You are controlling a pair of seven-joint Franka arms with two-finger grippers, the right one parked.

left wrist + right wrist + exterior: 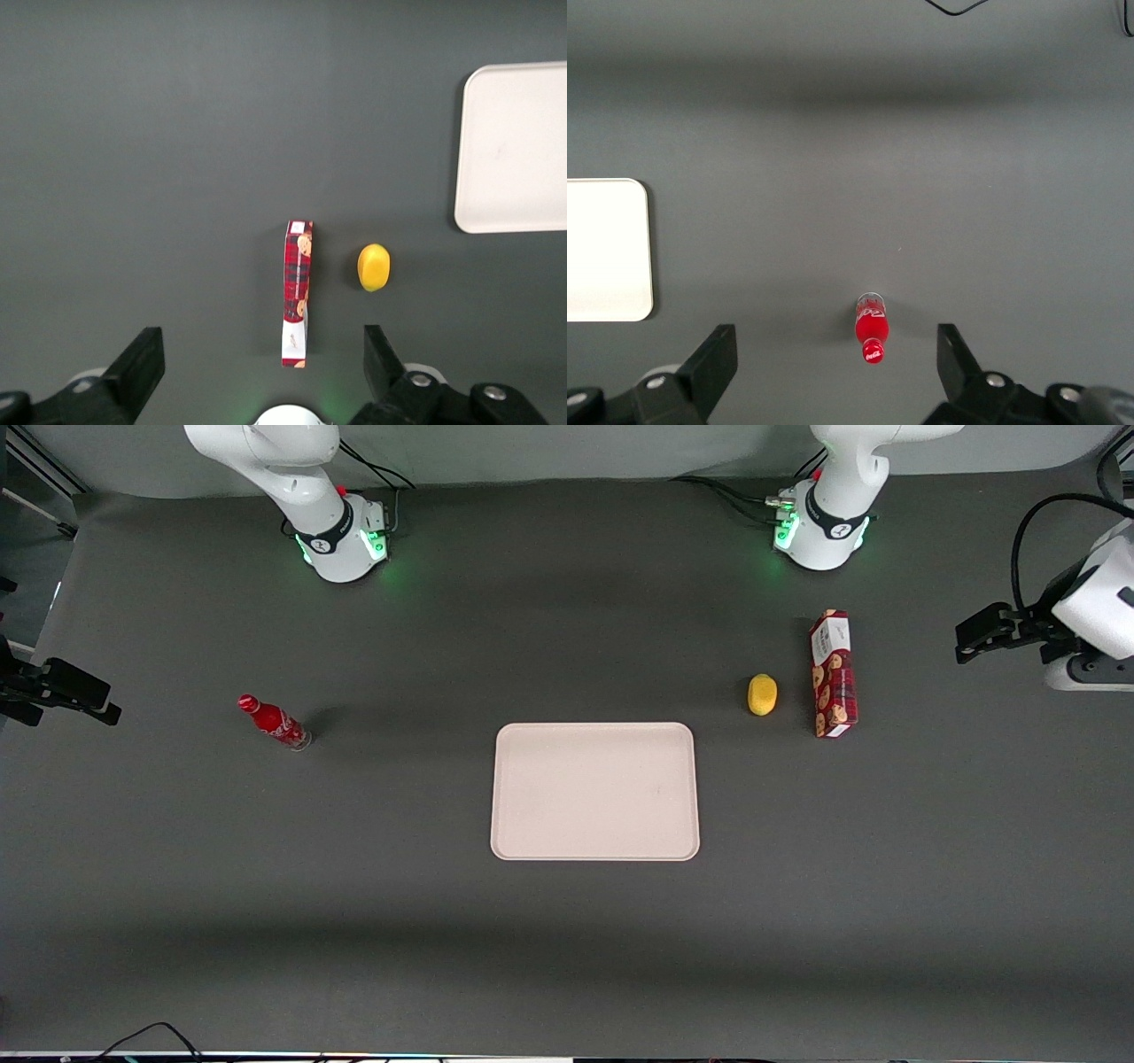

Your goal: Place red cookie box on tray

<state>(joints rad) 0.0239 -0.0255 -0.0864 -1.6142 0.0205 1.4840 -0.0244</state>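
The red cookie box (834, 673) lies on the dark table toward the working arm's end, on a narrow side, with its white label end farther from the front camera. In the left wrist view the red cookie box (298, 292) is far below, between the spread fingers. The pale tray (594, 791) sits mid-table, nearer the front camera than the box, with nothing on it; one end of the tray (514, 146) also appears in the wrist view. My left gripper (967, 640) hangs high, apart from the box and out past it toward the table's end. My left gripper (261, 363) is open and holds nothing.
A small yellow fruit-like object (762, 694) lies on the table between the box and the tray, close beside the box. A small red soda bottle (275, 723) lies toward the parked arm's end. The working arm's base (819, 531) stands just past the box's label end.
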